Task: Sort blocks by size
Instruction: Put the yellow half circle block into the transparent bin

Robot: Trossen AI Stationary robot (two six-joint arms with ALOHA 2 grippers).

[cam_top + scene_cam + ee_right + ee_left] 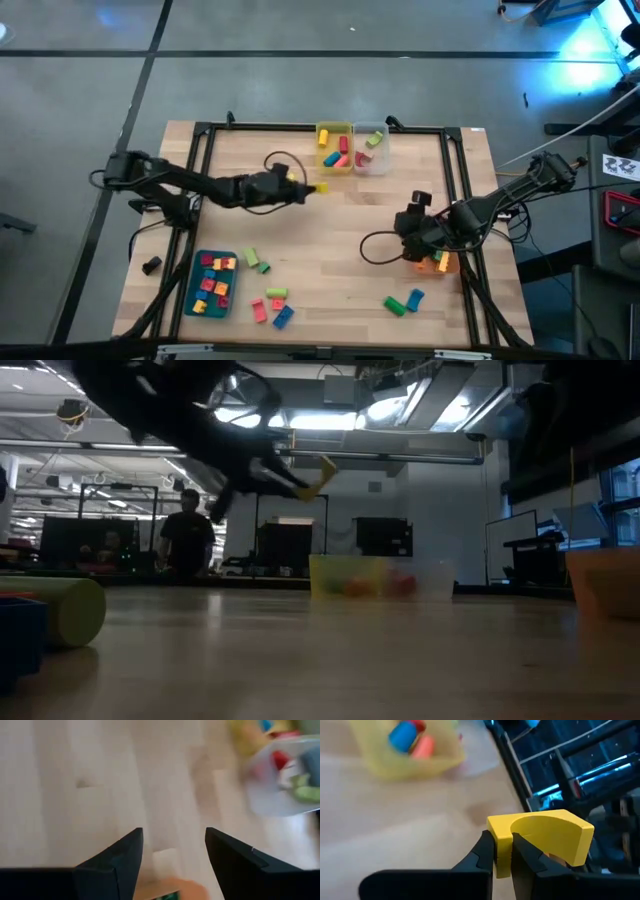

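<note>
Ceiling lights [390, 410] are glaring behind the left tool [300, 485], leaving it silhouetted and the counter [330, 650] dim. Motion blur is smearing the bins [285, 775] beyond the right tool [172, 852].

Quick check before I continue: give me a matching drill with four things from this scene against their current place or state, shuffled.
Things:
1. yellow block
2. teal bin
3. right gripper
4. yellow bin

Places or states:
A. far edge of the table, beside the clear bin
B. open, above the orange bin
C. clamped in the left gripper
D. near left corner of the table

Pairs: 1-C, 2-D, 3-B, 4-A
</note>
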